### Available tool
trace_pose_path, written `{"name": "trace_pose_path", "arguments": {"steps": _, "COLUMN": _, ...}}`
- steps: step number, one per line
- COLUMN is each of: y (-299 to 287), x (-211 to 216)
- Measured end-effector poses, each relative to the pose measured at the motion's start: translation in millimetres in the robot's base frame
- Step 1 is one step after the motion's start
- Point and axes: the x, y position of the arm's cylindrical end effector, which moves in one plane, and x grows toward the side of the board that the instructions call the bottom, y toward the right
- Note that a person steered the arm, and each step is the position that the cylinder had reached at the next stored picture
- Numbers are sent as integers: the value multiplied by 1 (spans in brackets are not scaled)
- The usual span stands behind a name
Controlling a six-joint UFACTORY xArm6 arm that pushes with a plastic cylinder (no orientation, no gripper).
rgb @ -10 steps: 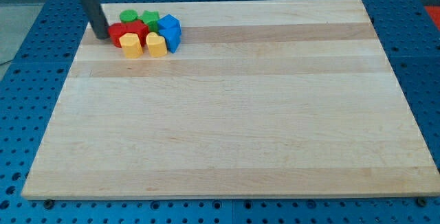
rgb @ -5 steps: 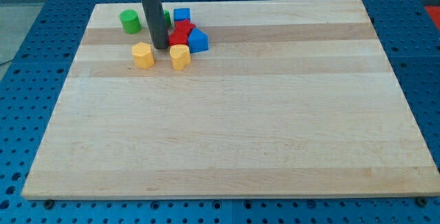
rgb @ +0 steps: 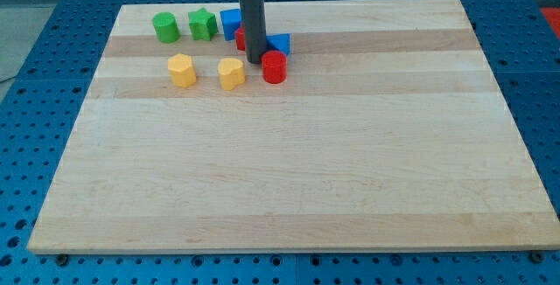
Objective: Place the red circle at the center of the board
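Observation:
The red circle [rgb: 275,67] stands on the wooden board [rgb: 289,163] near the view's top, left of the middle. My tip [rgb: 255,60] rests just to its left, touching or nearly touching it. The rod hides part of a second red block [rgb: 241,38] behind it. A blue block [rgb: 230,23] sits at the rod's upper left and another blue block [rgb: 279,44] at its right, just above the red circle.
A green cylinder [rgb: 164,27] and a green star [rgb: 203,24] stand at the view's top left. Two yellow blocks [rgb: 182,70] [rgb: 231,72] sit below them, left of my tip.
My tip has swept to the view's right through the cluster. The red circle was pushed right and slightly down. The blocks have spread apart, and the green star now shows.

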Motion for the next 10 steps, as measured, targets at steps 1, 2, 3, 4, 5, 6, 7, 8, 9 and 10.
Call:
{"name": "trace_pose_path", "arguments": {"steps": 1, "y": 12, "x": 0}}
{"name": "trace_pose_path", "arguments": {"steps": 2, "y": 16, "x": 0}}
{"name": "trace_pose_path", "arguments": {"steps": 3, "y": 8, "x": 5}}
{"name": "trace_pose_path", "arguments": {"steps": 4, "y": 8, "x": 4}}
{"name": "trace_pose_path", "arguments": {"steps": 5, "y": 20, "x": -13}}
{"name": "trace_pose_path", "arguments": {"steps": 6, "y": 19, "x": -15}}
{"name": "trace_pose_path", "arguments": {"steps": 7, "y": 6, "x": 14}}
{"name": "trace_pose_path", "arguments": {"steps": 8, "y": -28, "x": 8}}
{"name": "trace_pose_path", "arguments": {"steps": 9, "y": -40, "x": -10}}
{"name": "trace_pose_path", "arguments": {"steps": 10, "y": -38, "x": -20}}
